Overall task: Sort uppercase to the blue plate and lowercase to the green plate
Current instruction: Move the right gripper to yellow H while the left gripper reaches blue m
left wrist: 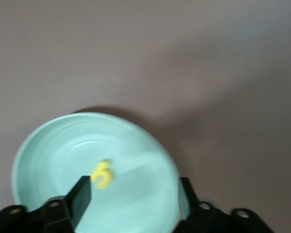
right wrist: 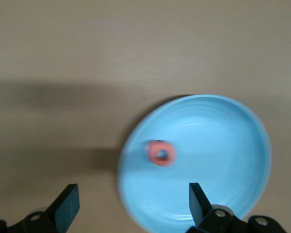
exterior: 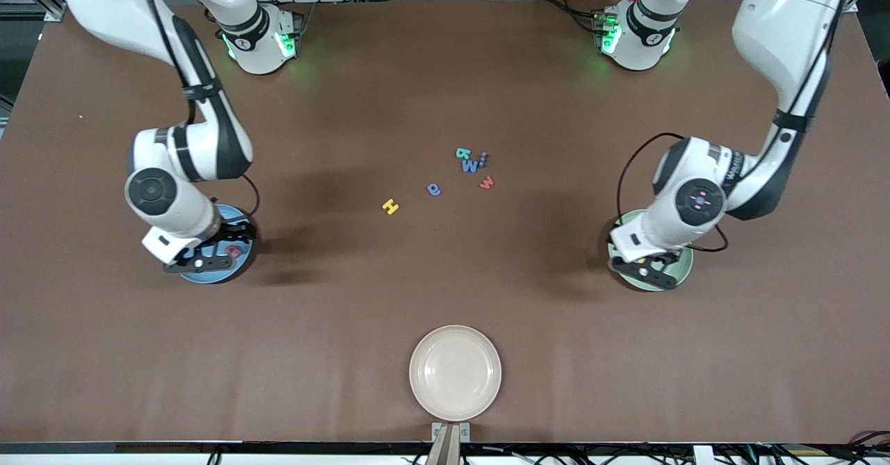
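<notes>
We see both grippers released, the right gripper over the blue plate w/ red Q, the left gripper over the green plate w/ yellow h, so the remaining letters lie toward table centre, yellow H nearer the right arm, red w nearer the left.

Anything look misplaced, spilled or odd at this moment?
Nothing stands out. The red Q lies in the blue plate under the open right hand; the yellow h lies in the green plate under the open left hand. The remaining letters sit loose mid-table; the beige plate holds nothing.
</notes>
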### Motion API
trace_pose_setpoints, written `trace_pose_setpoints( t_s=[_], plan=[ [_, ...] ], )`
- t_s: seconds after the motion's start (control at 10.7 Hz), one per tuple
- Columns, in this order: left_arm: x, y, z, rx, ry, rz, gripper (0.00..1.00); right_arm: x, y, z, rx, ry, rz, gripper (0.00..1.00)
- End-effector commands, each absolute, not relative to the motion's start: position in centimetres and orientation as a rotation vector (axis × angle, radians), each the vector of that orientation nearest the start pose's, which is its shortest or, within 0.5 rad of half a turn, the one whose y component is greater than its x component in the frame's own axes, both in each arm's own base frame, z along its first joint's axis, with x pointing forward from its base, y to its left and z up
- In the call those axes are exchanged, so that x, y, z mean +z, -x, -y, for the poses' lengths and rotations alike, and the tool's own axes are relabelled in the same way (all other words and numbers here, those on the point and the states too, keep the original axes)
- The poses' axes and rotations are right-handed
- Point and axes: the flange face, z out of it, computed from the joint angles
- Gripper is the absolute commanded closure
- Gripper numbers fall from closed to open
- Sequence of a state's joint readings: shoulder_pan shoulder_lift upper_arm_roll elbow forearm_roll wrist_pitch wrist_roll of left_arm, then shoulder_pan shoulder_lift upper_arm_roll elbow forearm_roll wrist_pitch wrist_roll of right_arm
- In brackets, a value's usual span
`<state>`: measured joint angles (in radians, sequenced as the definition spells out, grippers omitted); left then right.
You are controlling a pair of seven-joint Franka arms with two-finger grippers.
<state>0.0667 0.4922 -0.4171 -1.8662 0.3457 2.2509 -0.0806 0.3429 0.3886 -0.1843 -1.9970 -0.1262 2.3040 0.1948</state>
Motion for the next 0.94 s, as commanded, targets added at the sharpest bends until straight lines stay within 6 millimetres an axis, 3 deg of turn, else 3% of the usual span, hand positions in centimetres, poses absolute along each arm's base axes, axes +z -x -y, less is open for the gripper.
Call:
trace_pose_setpoints(
  t_s=[0.0,0.19,0.47,0.66,0.84],
  plan=[
    [29.1,-56.4,26.9,0.044,2.999,-0.727,0.0,26.5,-57.5,-17.0,0.045,3.3,-0.113,0.0],
    [28.7,-51.9,33.2,0.074,3.017,-0.74,0.0,26.2,-56.0,-23.8,0.018,3.239,-0.374,0.0],
    [27.1,-44.8,40.4,0.081,3.028,-0.827,0.01,25.5,-54.2,-29.7,0.121,3.052,-0.774,0.0],
    [25.1,-41.3,42.2,0.049,3.066,-0.845,0.03,24.2,-53.4,-32.5,0.131,2.964,-1.015,0.0],
    [24.3,-38.8,43.6,0.055,3.057,-0.894,0.13,21.8,-52.8,-35.3,0.079,2.837,-1.296,0.0]
  ],
)
